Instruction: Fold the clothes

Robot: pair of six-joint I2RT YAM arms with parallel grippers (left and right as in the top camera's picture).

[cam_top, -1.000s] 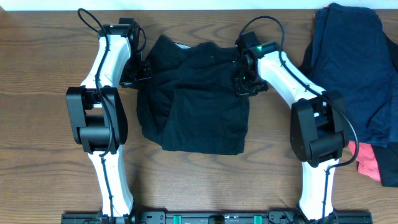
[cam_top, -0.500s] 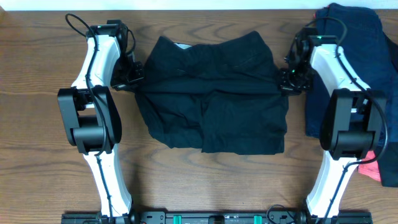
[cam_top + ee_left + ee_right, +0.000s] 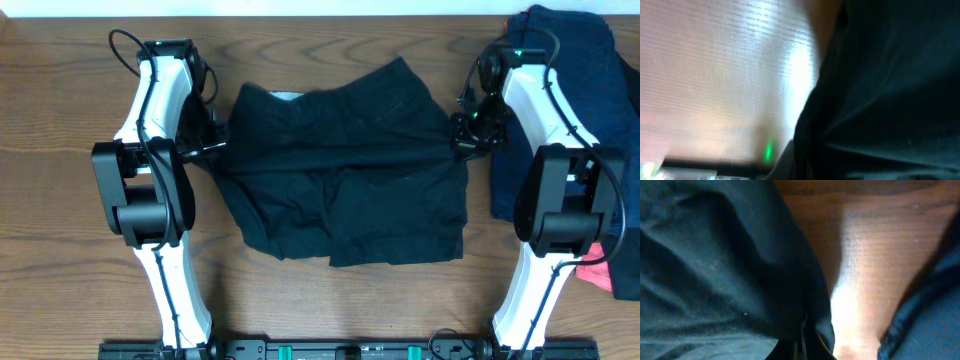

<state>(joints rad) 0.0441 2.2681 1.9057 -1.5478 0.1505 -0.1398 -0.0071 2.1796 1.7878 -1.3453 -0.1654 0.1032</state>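
Shorts [image 3: 350, 175] wider now; possibly white label [image 3: 286, 96], unreadable

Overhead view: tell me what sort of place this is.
Probably a robot test bench for laundry folding: a wooden table, a left arm and right arm mounted at its edge, black shorts spread between them, navy garments piled aside.
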